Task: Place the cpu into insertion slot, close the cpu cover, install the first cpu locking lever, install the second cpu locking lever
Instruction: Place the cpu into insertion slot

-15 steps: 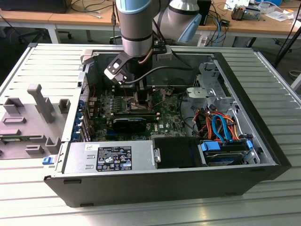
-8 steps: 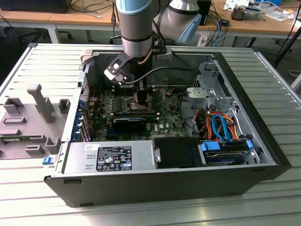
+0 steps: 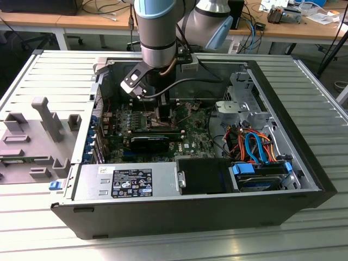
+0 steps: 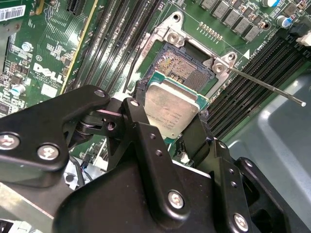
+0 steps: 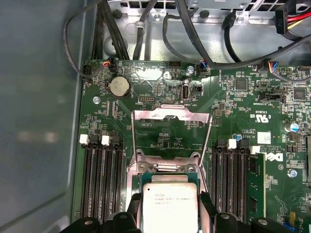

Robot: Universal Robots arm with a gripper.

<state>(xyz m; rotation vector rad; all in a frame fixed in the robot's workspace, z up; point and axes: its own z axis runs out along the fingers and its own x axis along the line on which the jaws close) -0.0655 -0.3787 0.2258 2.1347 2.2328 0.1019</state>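
- Second wrist view: the gripper (image 4: 169, 127) is clamped on the cpu (image 4: 175, 109), one black finger on each of two opposite edges, with the silvery lid facing the camera.
- The cpu hangs over the insertion slot (image 4: 187, 68). It covers the part of the slot nearest the fingers and leaves a strip of the contact field bare on the other side. I can't tell whether it touches the socket yet.
- First wrist view: the cpu cover (image 5: 172, 114) is swung open on the far side of the socket, and the board shows through its cut-out. Nothing but the held cpu lies over the socket mouth.
- A locking lever (image 4: 265, 85) sticks out as a thin rod over the memory slots (image 4: 252, 58) beside the socket. It isn't latched.
- Exterior view: the arm (image 3: 157, 32) reaches straight down into the open case (image 3: 163, 217), over the motherboard (image 3: 190, 136).
- Risk 1: the chip looks offset from the socket frame. If it is released or pressed like this, I judge an edge would ride the rim and bend the contacts.
- Risk 2: I can't read the orientation notches from here. If the chip is rotated wrong, it won't seat.
- Risk 3: any tilt in the grip means one corner lands first and scrapes the contacts.
- Risk 4: the fingers sit close to the socket frame, so they could nudge the chip as they open.
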